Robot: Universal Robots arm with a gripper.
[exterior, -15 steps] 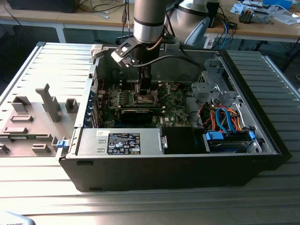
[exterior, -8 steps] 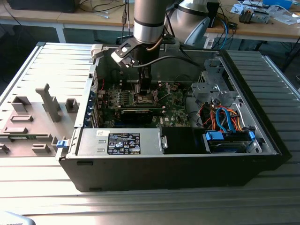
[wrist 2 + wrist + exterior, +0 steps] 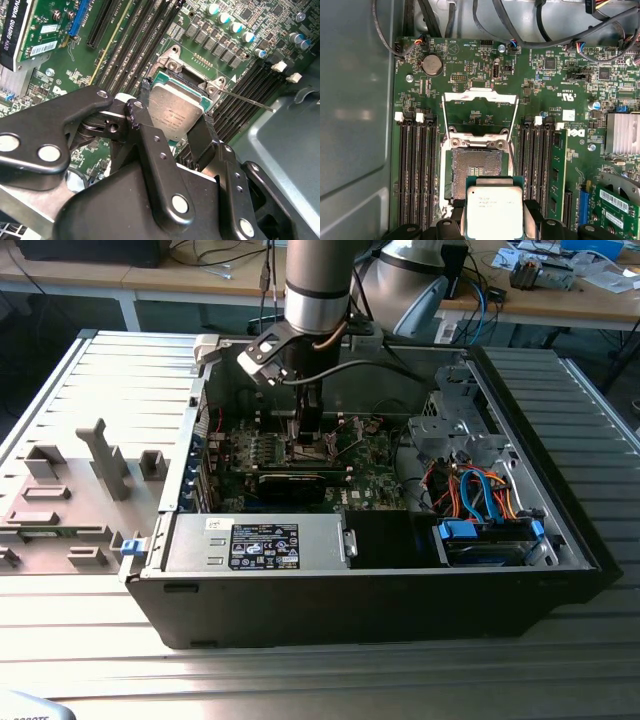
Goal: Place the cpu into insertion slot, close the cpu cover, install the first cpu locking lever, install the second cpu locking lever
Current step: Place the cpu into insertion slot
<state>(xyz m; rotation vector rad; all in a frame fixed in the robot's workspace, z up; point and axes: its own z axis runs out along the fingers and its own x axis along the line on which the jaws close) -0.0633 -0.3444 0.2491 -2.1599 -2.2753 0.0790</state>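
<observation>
The cpu, with faint print on its grey top, is clamped between the gripper fingers at the bare socket's edge. The cpu cover is flipped open. The socket is flanked closely by memory slots.

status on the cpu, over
Gripper shut on the cpu. Socket empty, cpu not yet seated. Cover swung open, nothing blocking the socket.

cpu nr slot; cpu cover up
</observation>
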